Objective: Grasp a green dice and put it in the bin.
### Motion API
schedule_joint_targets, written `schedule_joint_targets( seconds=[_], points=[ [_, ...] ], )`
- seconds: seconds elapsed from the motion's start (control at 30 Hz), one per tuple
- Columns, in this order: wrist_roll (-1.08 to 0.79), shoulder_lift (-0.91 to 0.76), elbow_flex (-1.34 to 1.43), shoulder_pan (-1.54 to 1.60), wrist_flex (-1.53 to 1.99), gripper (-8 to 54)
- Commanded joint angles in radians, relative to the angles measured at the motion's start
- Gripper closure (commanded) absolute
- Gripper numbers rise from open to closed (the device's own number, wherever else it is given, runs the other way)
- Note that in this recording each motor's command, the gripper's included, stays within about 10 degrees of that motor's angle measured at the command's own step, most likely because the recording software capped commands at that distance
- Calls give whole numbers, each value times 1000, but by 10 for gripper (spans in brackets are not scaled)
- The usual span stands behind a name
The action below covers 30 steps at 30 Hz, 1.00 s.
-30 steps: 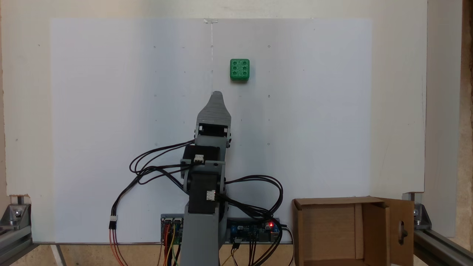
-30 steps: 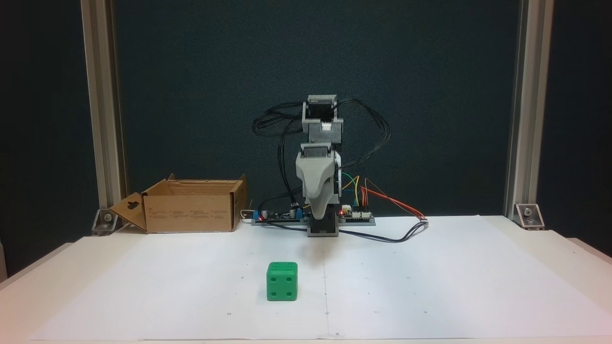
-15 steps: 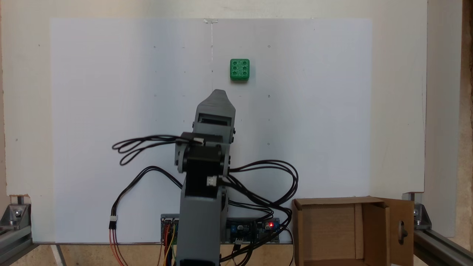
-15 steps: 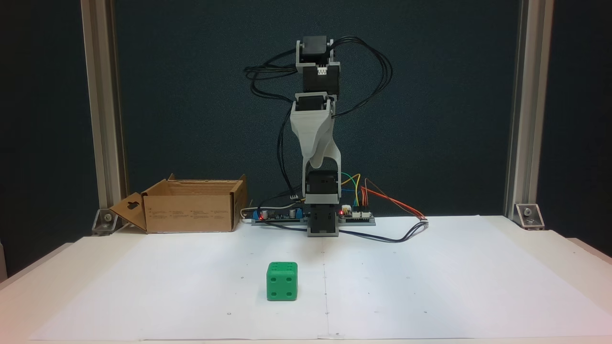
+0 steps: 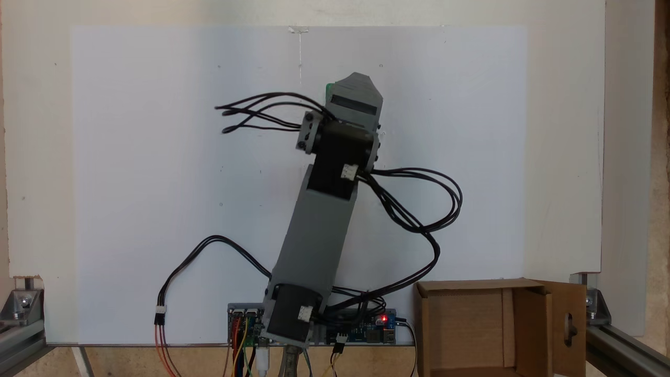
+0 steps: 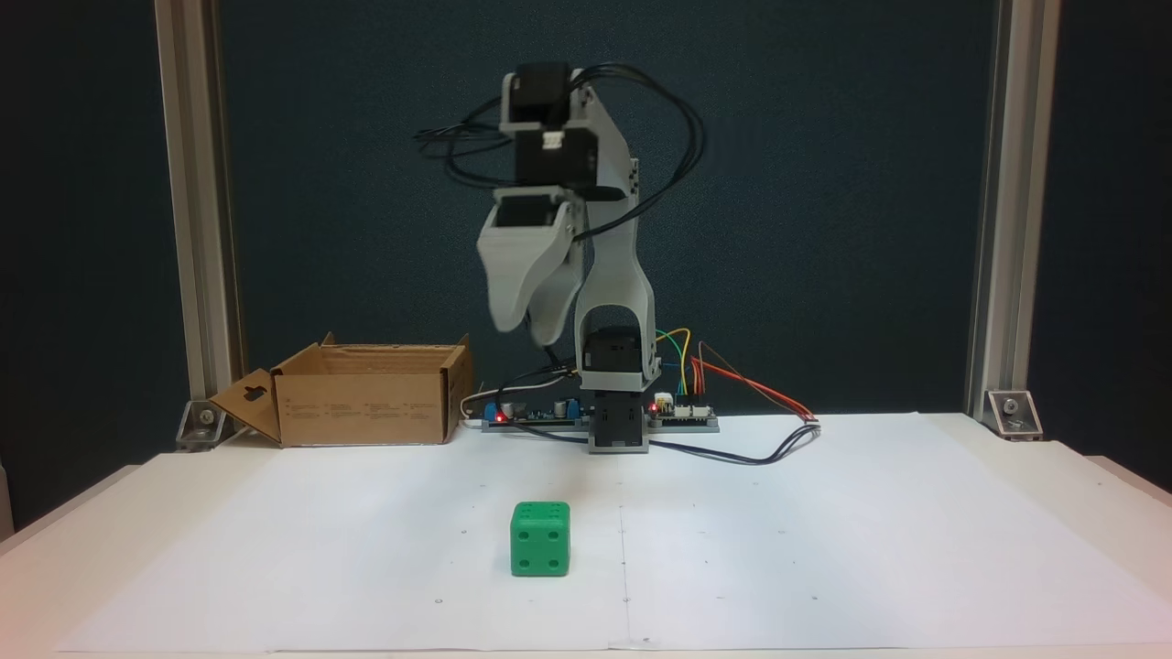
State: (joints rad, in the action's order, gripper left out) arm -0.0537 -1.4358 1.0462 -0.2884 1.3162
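The green dice [image 6: 540, 538] is seen resting on the white paper sheet [image 6: 824, 549] that covers the table, toward the near edge in a fixed view, with a four-pip face turned to the camera and further pips on its top face. It stands alone, touched by nothing. In a fixed view from above, all but a sliver of the dice [image 5: 329, 88] is hidden behind the arm's grey end.

The gripper [image 6: 526, 325] is held high in the air, well above the dice, its two grey jaws pointing down. The jaws are seen slightly parted at the tips, with nothing between them. From above, the gripper's tip is hidden beneath its own grey housing. The grey arm [image 5: 319, 230] is shown leaning up and to the right from its base at the bottom of that picture, with black cables [image 5: 419, 209] looping out on both sides.

The bin [image 6: 366, 403], a brown cardboard box with its flaps up, is set on the table well apart from the dice, at the left of the arm's base in a fixed view and in the lower right corner [image 5: 471, 324] from above. One flap with a cut-out hole is splayed outward.
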Motion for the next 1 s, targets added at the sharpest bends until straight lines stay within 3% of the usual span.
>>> schedule_joint_targets(
  seconds=[0.0, 0.23, 0.57, 0.97],
  points=[
    [-127, 6, -57, -17, 84, 11],
    [-301, 23, -57, -14, 160, 3],
    [-302, 43, -58, -5, 166, 4],
    [-259, 202, -83, -5, 115, 4]
  ],
)
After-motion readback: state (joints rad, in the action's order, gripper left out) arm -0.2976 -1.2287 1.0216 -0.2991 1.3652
